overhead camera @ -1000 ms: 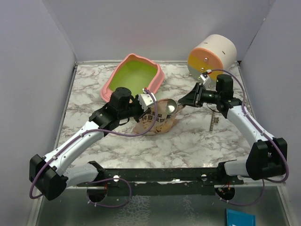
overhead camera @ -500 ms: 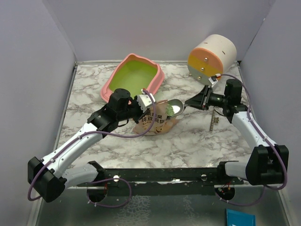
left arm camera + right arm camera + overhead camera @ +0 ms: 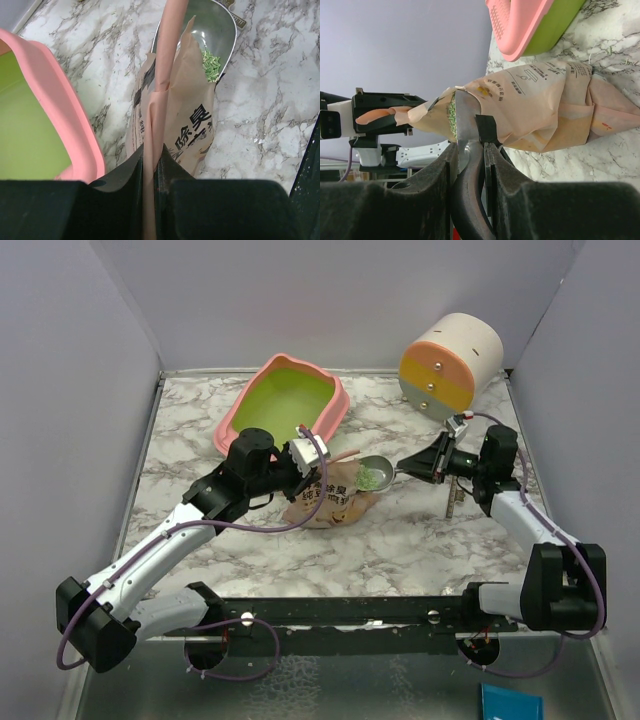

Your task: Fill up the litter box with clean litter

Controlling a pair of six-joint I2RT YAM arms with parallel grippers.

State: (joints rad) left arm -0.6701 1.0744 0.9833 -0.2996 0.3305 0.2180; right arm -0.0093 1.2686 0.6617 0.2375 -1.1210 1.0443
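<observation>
The litter box (image 3: 285, 400), pink with a lime-green inside, stands at the back left; its rim (image 3: 60, 115) shows beside the left gripper. A beige-orange pouch (image 3: 330, 502) stands in front of it. My left gripper (image 3: 320, 462) is shut on the pouch's pink top strip (image 3: 165, 60), holding it upright. My right gripper (image 3: 410, 468) is shut on the handle of a grey metal scoop (image 3: 372, 476). The scoop's bowl (image 3: 210, 35) sits at the pouch mouth and carries green clean litter (image 3: 211, 65). In the right wrist view the litter (image 3: 451, 117) shows at the scoop's edge against the pouch (image 3: 545, 115).
A round cream, orange and yellow drawer cabinet (image 3: 450, 362) stands at the back right. A small metal strip (image 3: 455, 502) lies on the marble table below my right wrist. Purple walls close in the left, back and right sides.
My right arm has drawn back to the right and the scoop now shows green litter in its bowl. The left gripper keeps its hold on the pouch, nearly still.
</observation>
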